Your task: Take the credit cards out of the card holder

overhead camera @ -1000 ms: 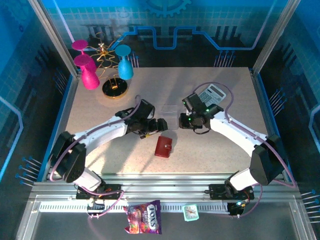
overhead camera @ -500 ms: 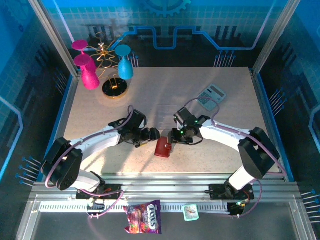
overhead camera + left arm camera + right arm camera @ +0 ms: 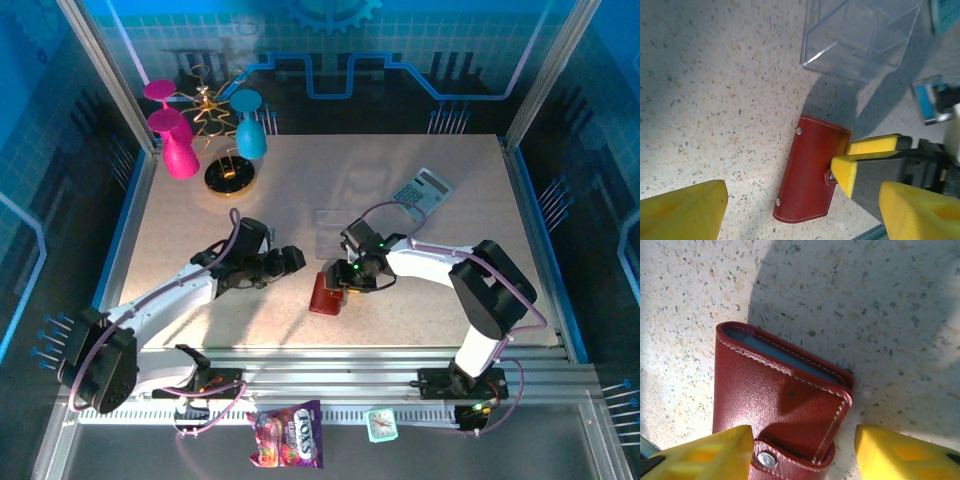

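— Since a second ago, the right end effector (image 3: pixel 340 281) is brought over the closed card holder (image 3: pixel 322 297), lower centre, jaws parted, nothing grasped.
— And the left end effector (image 3: pixel 291 262)?
— Released, held just left; the right is nearer.

Speckled beige tabletop (image 3: pixel 190 240), closed red snap-tab card holder (image 3: pixel 322 298) mid-table, clear plastic box (image 3: pixel 335 226) behind it, grey calculator (image 3: pixel 421 189) far right, pink goblet (image 3: pixel 180 152) and teal goblet (image 3: pixel 250 135) far left

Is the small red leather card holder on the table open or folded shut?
Folded shut: the small red leather card holder lies flat, its snap tab wrapped over the flap.
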Motion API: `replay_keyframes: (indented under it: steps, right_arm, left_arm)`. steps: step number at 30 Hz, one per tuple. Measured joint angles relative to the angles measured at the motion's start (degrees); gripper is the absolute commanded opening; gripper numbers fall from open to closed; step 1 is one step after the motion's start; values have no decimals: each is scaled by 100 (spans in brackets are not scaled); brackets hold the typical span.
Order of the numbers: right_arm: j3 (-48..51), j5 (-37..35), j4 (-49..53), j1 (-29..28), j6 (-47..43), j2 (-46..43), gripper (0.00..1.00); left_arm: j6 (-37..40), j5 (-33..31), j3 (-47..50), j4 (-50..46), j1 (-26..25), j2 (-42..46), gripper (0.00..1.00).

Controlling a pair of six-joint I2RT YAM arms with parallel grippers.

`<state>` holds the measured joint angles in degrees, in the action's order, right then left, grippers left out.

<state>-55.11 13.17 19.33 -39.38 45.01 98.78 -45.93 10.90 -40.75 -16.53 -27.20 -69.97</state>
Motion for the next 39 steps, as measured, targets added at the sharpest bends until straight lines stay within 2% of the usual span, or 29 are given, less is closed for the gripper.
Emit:
replay_keyframes:
  steps: [6, 10, 12, 21, 26, 29, 32, 39]
  right_arm:
    - [-96, 212, -256, 0, 52, 192, 54]
    - [-199, 278, -313, 0, 66, 212, 53]
    - [-260, 269, -275, 0, 59, 212, 52]
    - [-584, -243, 608, -74, -223, 66, 48]
    - [-844, -448, 1005, -229, -332, -31, 46]
    - [-968, -531, 1156, -352, -352, -31, 45]
    - [-1108, -590, 1298, -479, -350, -9, 45]
    - [-1338, -772, 1502, -686, -352, 166, 42]
  left_arm:
    - [109, -168, 212, -31, 101, 455, 78]
    - [90, -127, 328, -4, 107, 522, 73]
    - [20, -22, 461, 79, 114, 518, 67]
    - [-704, 857, 898, 1132, 116, -181, 28]
    - [-973, 1196, 892, 1648, 31, -590, 14]
    - [-1062, 1316, 817, 1751, -92, -863, 10]
    - [-1128, 1401, 719, 1864, -188, -1141, 0]
    - [-1270, 1585, 686, 2133, -245, -1543, 0]
